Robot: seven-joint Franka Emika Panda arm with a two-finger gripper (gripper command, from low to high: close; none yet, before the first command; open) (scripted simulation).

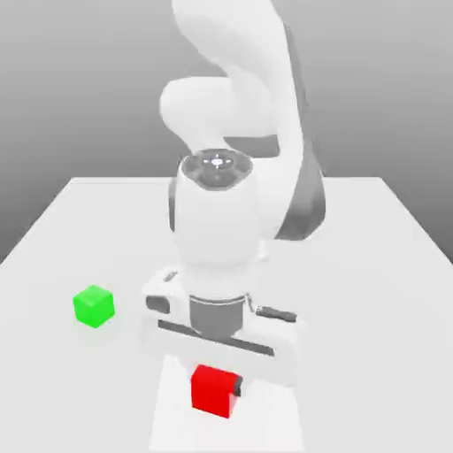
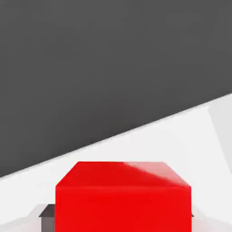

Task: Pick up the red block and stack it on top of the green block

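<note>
Two-finger gripper (image 1: pixel 218 388) closed on the red block (image 1: pixel 212 393), one finger against each of two opposite sides; green block (image 1: pixel 94 306) stands well apart, toward the exterior view's left and farther from that camera, so the coming carry, as judged, runs that way.

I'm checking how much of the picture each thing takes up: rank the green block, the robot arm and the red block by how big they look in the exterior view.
1. Robot arm
2. Red block
3. Green block

The blocks' true sizes are unsure; the red one may just be nearer.
</note>
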